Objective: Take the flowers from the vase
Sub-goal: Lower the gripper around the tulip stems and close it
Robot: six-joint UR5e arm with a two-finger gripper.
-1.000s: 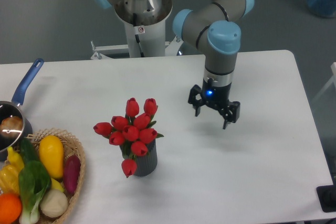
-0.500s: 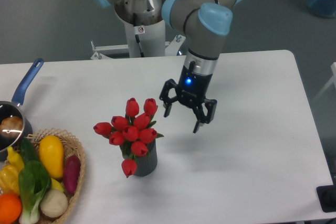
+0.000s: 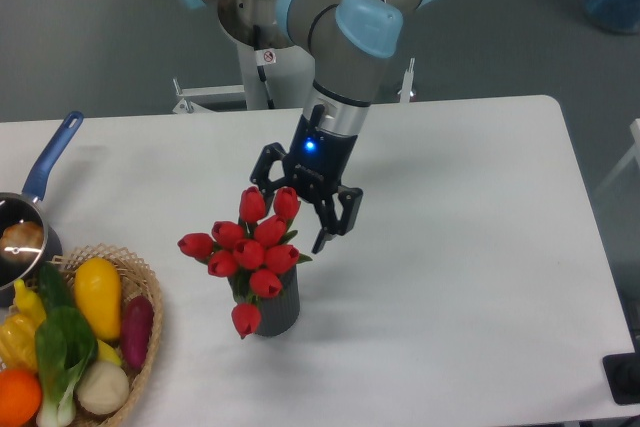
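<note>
gripper (image 3: 303,209): released, fingers spread, above and just behind the top tulips | flowers (image 3: 248,247): upright in vase (image 3: 277,310), near the table's (image 3: 470,277) front edge, left of middle | basket (image 3: 146,327): front-left corner

flowers (image 3: 249,250): we are seeing red heads, green leaves
vase (image 3: 279,312): dark grey, finely ribbed
gripper (image 3: 298,205): black, showing a blue light
arm (image 3: 352,42): we are seeing grey with light blue caps
tabletop (image 3: 470,247): white
saucepan (image 3: 32,202): metal, blue handle
basket (image 3: 148,332): tan wicker, holding yellow, orange, purple, green produce
</note>
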